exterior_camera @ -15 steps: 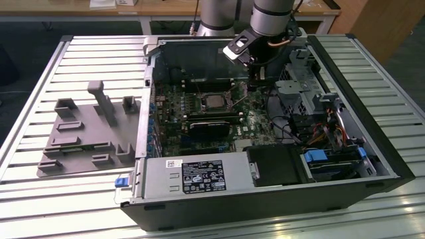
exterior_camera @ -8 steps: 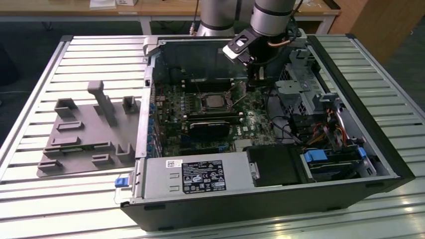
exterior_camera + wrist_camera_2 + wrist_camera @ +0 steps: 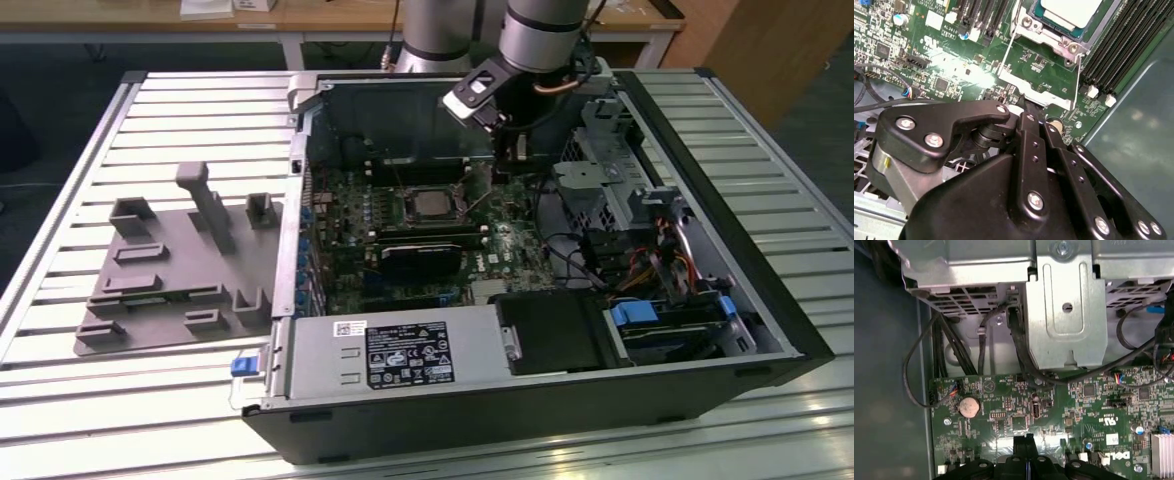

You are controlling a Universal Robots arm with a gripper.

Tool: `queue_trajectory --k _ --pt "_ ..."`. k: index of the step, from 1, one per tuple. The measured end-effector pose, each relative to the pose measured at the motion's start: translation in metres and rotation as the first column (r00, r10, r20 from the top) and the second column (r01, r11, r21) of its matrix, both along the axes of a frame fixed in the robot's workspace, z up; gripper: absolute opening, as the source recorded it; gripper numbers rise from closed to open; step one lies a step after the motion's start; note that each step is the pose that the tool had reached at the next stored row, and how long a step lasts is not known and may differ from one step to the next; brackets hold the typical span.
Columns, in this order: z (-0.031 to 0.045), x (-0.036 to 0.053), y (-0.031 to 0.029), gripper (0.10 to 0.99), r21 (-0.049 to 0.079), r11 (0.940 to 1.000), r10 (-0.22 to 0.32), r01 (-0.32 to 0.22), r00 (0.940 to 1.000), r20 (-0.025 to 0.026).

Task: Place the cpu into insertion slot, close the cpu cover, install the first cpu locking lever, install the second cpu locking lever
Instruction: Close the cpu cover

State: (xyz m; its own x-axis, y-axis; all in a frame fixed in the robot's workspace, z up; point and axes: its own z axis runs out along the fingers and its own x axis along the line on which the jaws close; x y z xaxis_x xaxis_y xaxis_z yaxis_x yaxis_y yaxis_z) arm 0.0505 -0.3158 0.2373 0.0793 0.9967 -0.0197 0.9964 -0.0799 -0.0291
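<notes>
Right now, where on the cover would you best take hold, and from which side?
The cover stands open, raised off the cpu on the side nearest the tool. Its thin bright edge nearest the tool looks like the likeliest hold, pinched across its thickness, coming from the tool's side.

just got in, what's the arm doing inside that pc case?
The arm's gripper, shut, is down inside the open computer case, its tip just beside the insertion slot. The cpu already sits in the slot, and the cpu cover still stands open beside it. Thin wire levers stick up and out from the socket, unlatched.
</notes>
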Motion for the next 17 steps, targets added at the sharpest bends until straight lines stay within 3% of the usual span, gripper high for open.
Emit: queue_trajectory --k 4,9,17 --pt "0.0 -0.0063 0.0004 0.102 0.0 1.0 0.0 0.0 1.0 0.0051" --pt "0.0001 -0.0165 0.0007 0.102 0.0 1.0 0.0 0.0 0.9998 0.0187" --pt "0.0 -0.0334 0.0008 0.102 0.005 1.0 0.0 0.0 0.9995 0.0317"
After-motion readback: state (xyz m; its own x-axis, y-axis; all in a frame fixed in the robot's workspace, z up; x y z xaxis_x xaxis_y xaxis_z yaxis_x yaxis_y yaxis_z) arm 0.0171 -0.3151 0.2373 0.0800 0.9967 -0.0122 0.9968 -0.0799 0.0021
